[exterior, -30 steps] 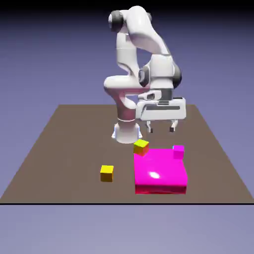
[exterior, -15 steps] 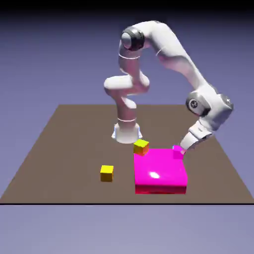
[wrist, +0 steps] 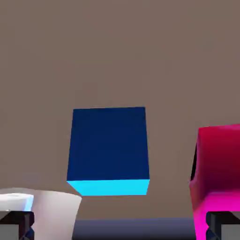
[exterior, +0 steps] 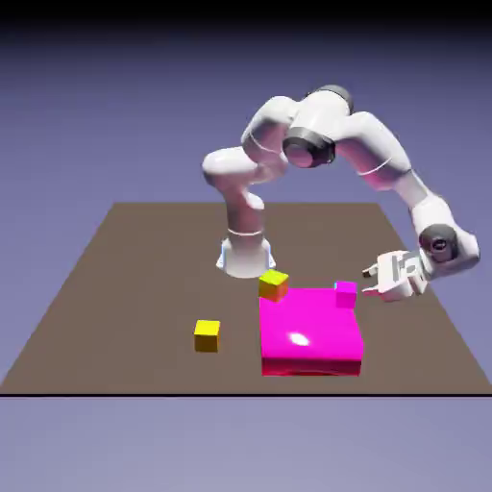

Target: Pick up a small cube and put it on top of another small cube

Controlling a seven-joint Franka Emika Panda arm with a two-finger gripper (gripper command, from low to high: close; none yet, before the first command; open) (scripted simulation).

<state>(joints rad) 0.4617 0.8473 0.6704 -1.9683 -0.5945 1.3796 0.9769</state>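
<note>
A small magenta and cyan cube (exterior: 345, 291) sits at the far right corner of a big magenta block (exterior: 310, 332). My gripper (exterior: 369, 280) hangs low just to the exterior view's right of this cube, tilted toward it, open and holding nothing. In the hand view the cube (wrist: 108, 150) shows a dark blue face and a cyan face, ahead of and between the grey fingertips (wrist: 17, 224), apart from them. A yellow and orange cube (exterior: 273, 284) rests by the block's far left corner. A yellow cube (exterior: 206, 335) lies alone on the table to the left.
The big magenta block (wrist: 218, 183) fills the hand view's lower right, close to the right fingertip. A white shape (wrist: 47, 213) shows at its lower left. The robot's base (exterior: 244, 255) stands behind the cubes on the brown table (exterior: 115, 288).
The arm has swung from above the block's far edge out to the exterior view's right and come down. The hand has tipped sideways beside the magenta and cyan cube. The cubes have not moved.
</note>
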